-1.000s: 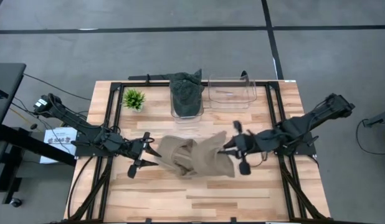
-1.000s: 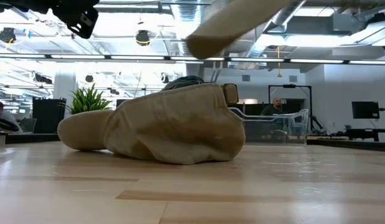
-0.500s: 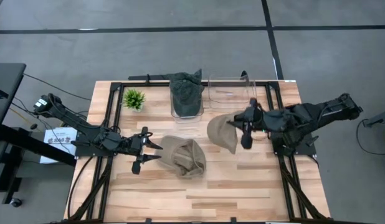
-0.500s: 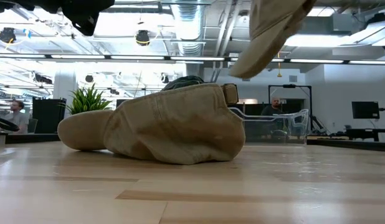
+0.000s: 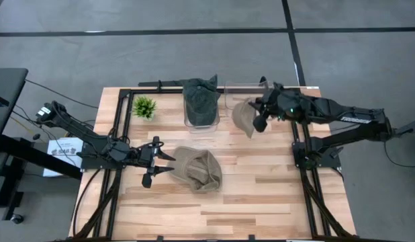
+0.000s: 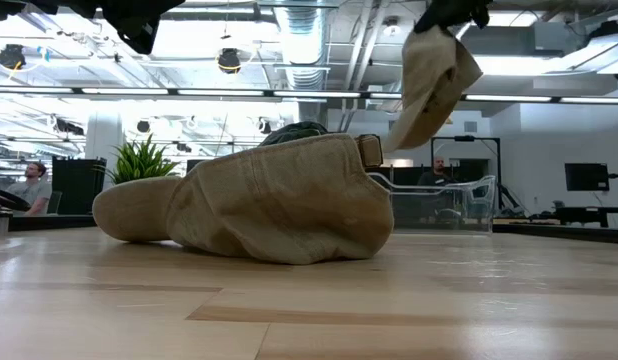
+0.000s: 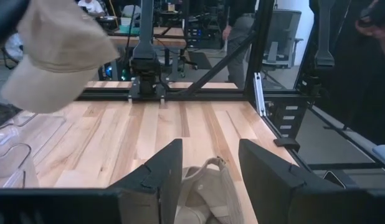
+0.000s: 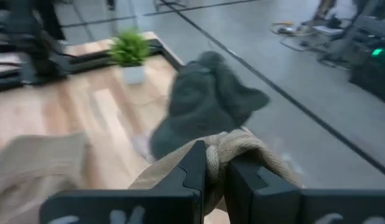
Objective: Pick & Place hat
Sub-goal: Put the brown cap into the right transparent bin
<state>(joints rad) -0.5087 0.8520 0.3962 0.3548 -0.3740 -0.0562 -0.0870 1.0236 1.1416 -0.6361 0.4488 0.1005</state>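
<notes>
At nine o'clock my left gripper rests with fingers spread, just beside a tan hat lying mid-table. At one o'clock my right gripper clenches a second tan hat, lifted at the clear bin. A green hat fills the twelve o'clock bin.

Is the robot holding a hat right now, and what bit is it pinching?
Yes. The right gripper pinches a tan hat by a bunched fold of its fabric edge. The left gripper is open, holding nothing.
</notes>
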